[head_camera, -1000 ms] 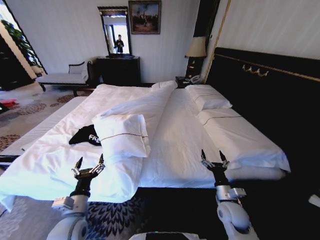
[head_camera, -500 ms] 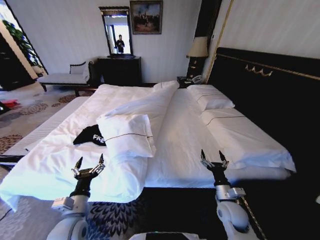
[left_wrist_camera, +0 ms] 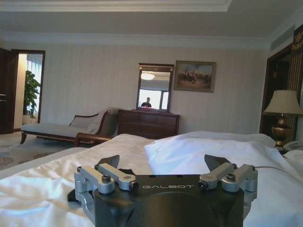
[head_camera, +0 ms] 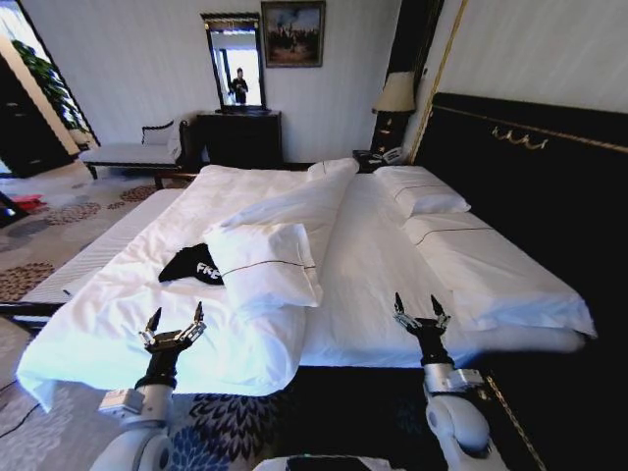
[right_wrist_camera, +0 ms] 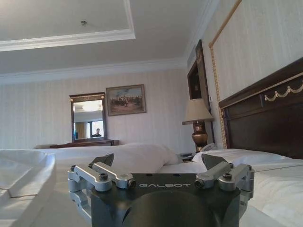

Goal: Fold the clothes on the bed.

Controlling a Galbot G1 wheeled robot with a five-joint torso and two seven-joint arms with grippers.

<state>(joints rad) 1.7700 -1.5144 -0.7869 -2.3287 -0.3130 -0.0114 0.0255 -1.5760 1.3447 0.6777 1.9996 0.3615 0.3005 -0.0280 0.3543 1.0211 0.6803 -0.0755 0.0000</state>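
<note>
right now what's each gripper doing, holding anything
left gripper: open, holding nothing, raised at the bed's near edge.
right gripper: open, holding nothing, likewise.

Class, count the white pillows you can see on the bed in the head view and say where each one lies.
3. One pillow lies mid-bed beside the black T-shirt, covering its edge. Two lie by the headboard: a far one and a near one. Folded duvet may hide more.

pale striped walls (head_camera: pixel 128 69) | patterned carpet (head_camera: pixel 59 211) | dark dresser (head_camera: pixel 238 137) | mirror (head_camera: pixel 235 64)
</note>
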